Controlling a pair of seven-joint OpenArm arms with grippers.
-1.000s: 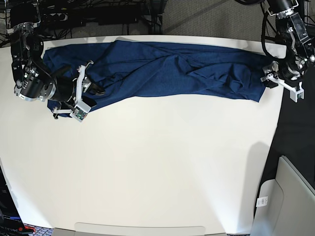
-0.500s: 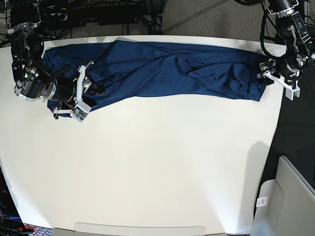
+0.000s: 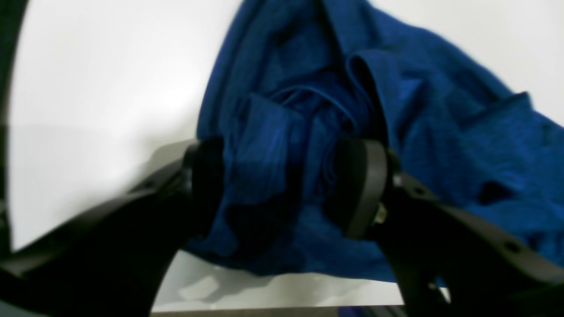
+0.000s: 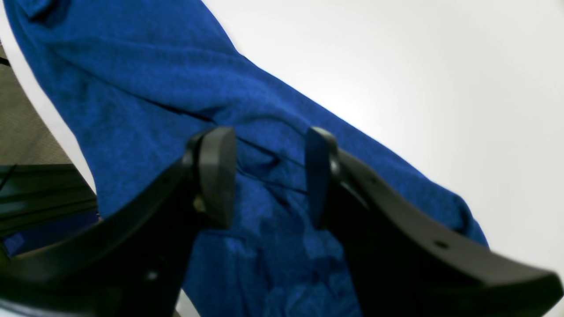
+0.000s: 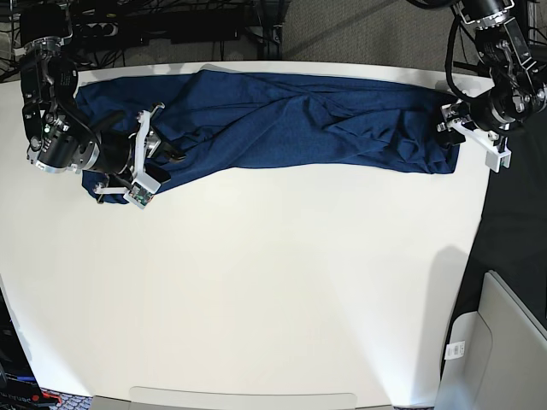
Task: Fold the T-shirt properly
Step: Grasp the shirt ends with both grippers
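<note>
The dark blue T-shirt (image 5: 299,124) lies crumpled in a long band along the far edge of the white table (image 5: 273,282). My left gripper (image 5: 450,126) is at the shirt's right end. In the left wrist view it (image 3: 282,180) stands open, straddling a bunched fold of the shirt (image 3: 418,110), with cloth filling the gap between its fingers. My right gripper (image 5: 169,154) is at the shirt's left end. In the right wrist view it (image 4: 269,176) is open well above the cloth (image 4: 154,88), with a small crease between its fingertips.
The table's right edge runs close beside my left gripper, with dark floor beyond it. A pale grey bin (image 5: 504,350) stands off the table at the lower right. Black cables and gear (image 5: 171,26) lie behind the far edge.
My left gripper has moved in from beyond the table's right edge onto the shirt's right end, and its jaws are open as wide as before. The right arm has barely shifted.
</note>
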